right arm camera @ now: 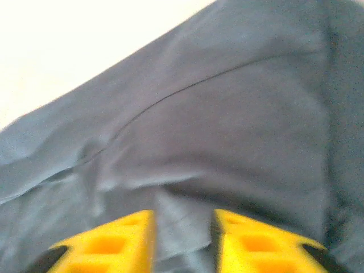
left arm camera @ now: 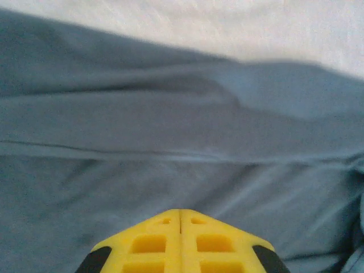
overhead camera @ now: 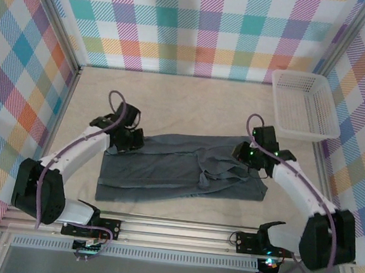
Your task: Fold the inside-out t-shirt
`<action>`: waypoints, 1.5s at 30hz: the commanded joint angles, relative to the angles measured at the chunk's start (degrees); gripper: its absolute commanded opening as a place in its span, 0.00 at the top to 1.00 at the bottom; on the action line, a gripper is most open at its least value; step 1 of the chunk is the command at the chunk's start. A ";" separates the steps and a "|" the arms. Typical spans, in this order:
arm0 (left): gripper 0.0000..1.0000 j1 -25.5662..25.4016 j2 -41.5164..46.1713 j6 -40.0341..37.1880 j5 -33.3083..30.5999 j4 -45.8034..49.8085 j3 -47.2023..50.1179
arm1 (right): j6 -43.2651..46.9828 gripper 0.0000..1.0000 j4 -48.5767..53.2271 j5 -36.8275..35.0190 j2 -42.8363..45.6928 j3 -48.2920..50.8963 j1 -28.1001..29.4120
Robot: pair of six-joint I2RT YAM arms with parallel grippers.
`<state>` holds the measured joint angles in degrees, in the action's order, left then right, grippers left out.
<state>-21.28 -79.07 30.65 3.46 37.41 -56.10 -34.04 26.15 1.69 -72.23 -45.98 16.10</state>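
The inside-out t-shirt (overhead camera: 185,170) lies flat on the worktop (overhead camera: 193,105), long axis left to right. Our left fingers (left arm camera: 153,244), at its left end, are pressed together above the cloth; our right fingers (right arm camera: 114,244), at its right end, stand slightly apart above the cloth.

T-shirt (right arm camera: 227,114): blurred, right wrist view. Right fingers (right arm camera: 108,244), left fingers (left arm camera: 148,244): cut off at 6 o'clock edge.

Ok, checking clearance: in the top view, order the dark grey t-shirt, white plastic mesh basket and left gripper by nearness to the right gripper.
1. The dark grey t-shirt, under the right gripper.
2. The white mesh basket, right rear.
3. The left gripper, far left.
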 commanded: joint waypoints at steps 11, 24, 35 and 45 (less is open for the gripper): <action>1.00 -1.83 -24.09 -0.04 0.36 -5.83 -9.12 | 5.58 1.00 -0.23 1.03 -26.85 -12.01 -1.31; 1.00 5.28 -57.60 -5.71 2.08 3.70 -52.07 | 1.34 1.00 1.89 15.53 -32.32 -12.95 -0.58; 0.95 4.84 -59.89 -6.84 5.50 4.29 -71.86 | -0.82 0.95 -0.76 21.08 -27.51 -14.14 25.70; 0.53 7.82 -15.08 -4.03 9.54 -6.56 -22.46 | 2.11 0.60 -7.37 12.62 -4.85 1.12 12.34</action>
<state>-14.61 -104.12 24.93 10.31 33.91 -87.29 -35.66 18.72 16.32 -76.01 -49.36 30.83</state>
